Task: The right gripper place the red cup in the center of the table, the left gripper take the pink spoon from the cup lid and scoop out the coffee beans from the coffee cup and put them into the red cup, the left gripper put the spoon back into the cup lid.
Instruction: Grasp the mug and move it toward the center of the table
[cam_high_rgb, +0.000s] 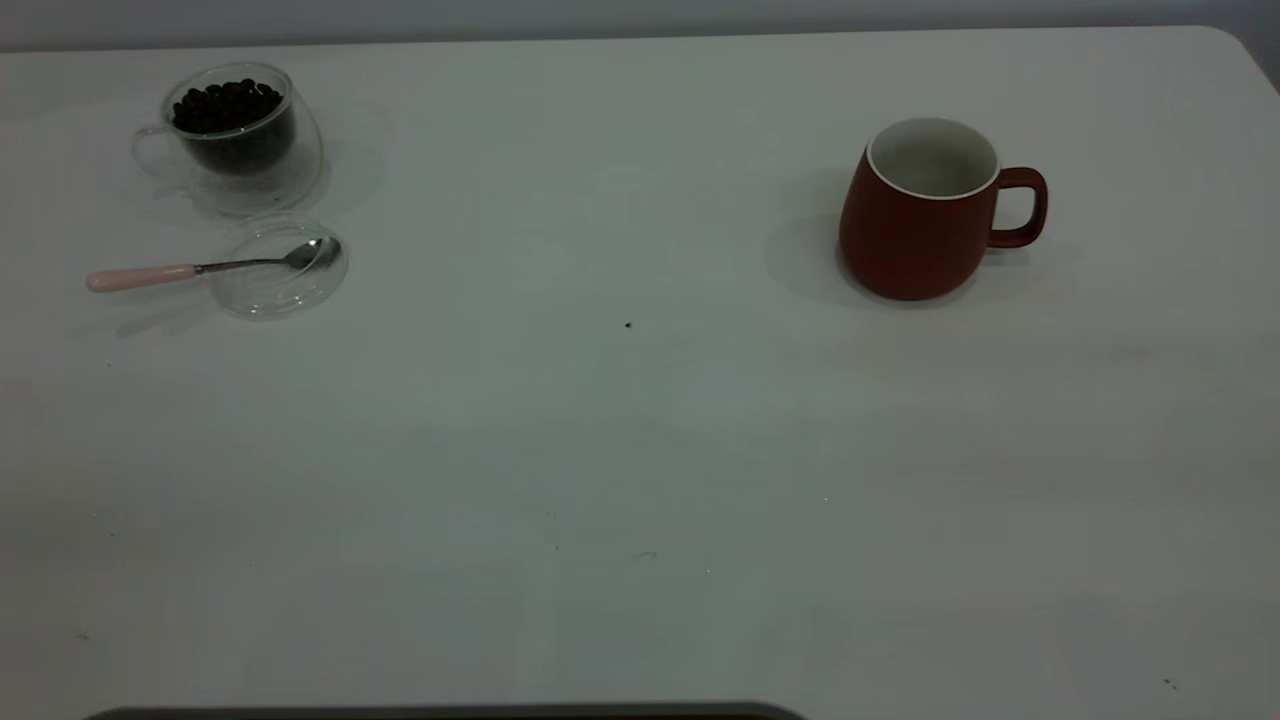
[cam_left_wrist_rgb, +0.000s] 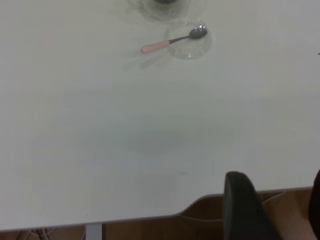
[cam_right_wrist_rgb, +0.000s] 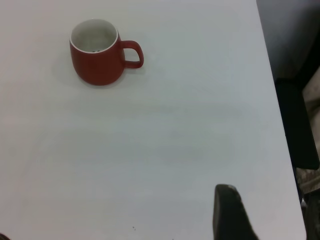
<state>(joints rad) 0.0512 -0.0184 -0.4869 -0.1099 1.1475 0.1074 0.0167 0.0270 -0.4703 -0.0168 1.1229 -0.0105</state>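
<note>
The table (cam_high_rgb: 640, 450) is mostly bare. The red cup (cam_high_rgb: 925, 215) is parked upright on the right side, handle pointing right. The coffee cup (cam_high_rgb: 235, 135), filled with coffee beans (cam_high_rgb: 225, 105), is found far left, the cup lid (cam_high_rgb: 280, 268) just in front, the pink spoon (cam_high_rgb: 200, 268) laid across it. The left gripper (cam_left_wrist_rgb: 272, 210) and right gripper (cam_right_wrist_rgb: 235, 215) are both part open.

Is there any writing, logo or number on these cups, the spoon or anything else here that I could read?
None: no word, label, brand, number or sign shows in any view.
The red cup is plain on the side that shows.
The coffee cup and cup lid are clear and unmarked.
The pink spoon carries no print that can be seen.
The table bears only tiny dark specks.
</note>
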